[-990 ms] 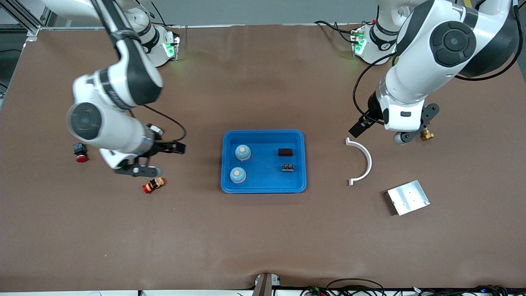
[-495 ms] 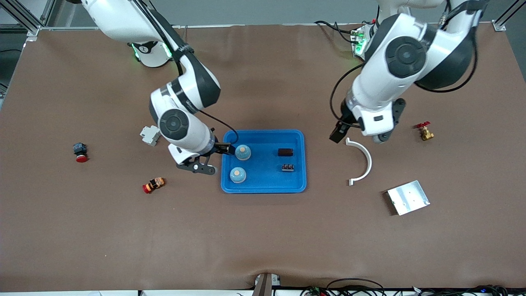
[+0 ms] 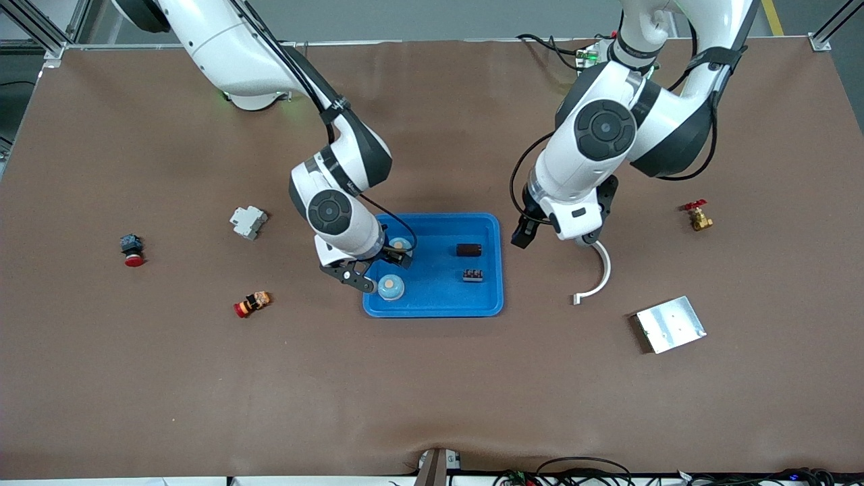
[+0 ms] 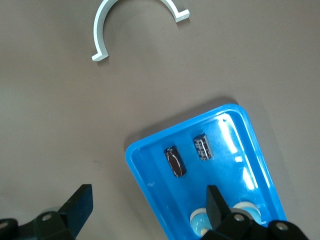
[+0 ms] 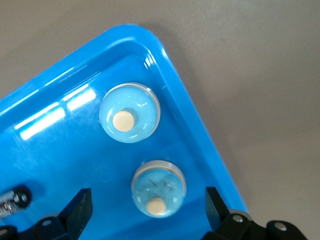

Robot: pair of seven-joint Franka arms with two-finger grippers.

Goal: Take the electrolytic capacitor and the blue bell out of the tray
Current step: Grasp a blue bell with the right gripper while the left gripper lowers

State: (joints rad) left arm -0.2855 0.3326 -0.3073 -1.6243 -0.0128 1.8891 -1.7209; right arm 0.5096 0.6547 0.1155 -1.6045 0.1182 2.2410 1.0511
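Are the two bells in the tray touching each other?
Apart. The right wrist view shows one bell and the other bell with a strip of bare blue tray floor between their rims.

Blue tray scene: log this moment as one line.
right gripper: open, over bells in blue tray | left gripper: open, over table beside tray | capacitors: in tray

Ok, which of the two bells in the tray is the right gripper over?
The bell farther from the front camera. The right gripper, fingers open, hangs over it; the other bell sits nearer the camera, uncovered.
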